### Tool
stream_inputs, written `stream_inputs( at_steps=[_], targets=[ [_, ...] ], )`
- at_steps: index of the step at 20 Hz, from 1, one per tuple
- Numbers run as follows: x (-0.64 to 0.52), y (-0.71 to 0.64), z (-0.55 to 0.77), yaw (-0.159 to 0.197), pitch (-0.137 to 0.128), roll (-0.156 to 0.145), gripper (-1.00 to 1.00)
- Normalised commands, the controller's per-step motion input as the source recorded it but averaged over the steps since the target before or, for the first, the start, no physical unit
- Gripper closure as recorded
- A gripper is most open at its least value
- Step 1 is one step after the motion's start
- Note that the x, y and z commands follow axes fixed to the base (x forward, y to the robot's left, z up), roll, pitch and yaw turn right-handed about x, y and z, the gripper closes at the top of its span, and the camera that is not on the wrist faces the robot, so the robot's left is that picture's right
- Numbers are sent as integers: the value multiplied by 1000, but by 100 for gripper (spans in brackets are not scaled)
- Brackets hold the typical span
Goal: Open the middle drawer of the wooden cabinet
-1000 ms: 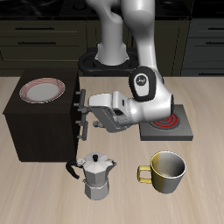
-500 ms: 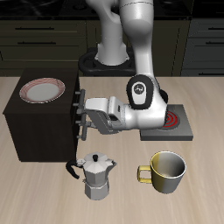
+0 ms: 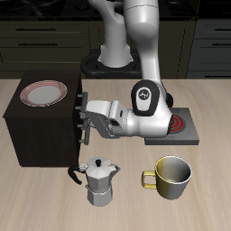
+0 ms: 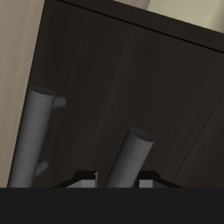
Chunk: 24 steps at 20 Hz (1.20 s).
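The claw (image 3: 88, 118) sits level against the cabinet (image 3: 41, 126) front, its fingers closed on either side of the middle drawer (image 4: 131, 96) handle (image 4: 129, 157) (clenched on it). That drawer looks flush with its neighbours. A plate (image 3: 43, 93) rests atop the cabinet; a moka pot (image 3: 97, 180) and mug (image 3: 170, 177) stand nearer the tabletop (image 3: 36, 194) front.

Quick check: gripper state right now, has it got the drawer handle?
Gripper: closed, fingers on either side of the middle drawer handle, clamped on it.
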Motion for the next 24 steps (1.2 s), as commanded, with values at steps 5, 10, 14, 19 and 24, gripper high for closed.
stream_inputs(
  at_steps=[5,10,14,19,24],
  targets=[
    [-68,-141,116,-23,-29,4,100],
    [52,229,124,12,-55,32,100],
    [74,621,96,2,-59,108,100],
    [65,703,74,-12,-37,134,100],
    [77,612,16,7,-34,124,100]
  ],
)
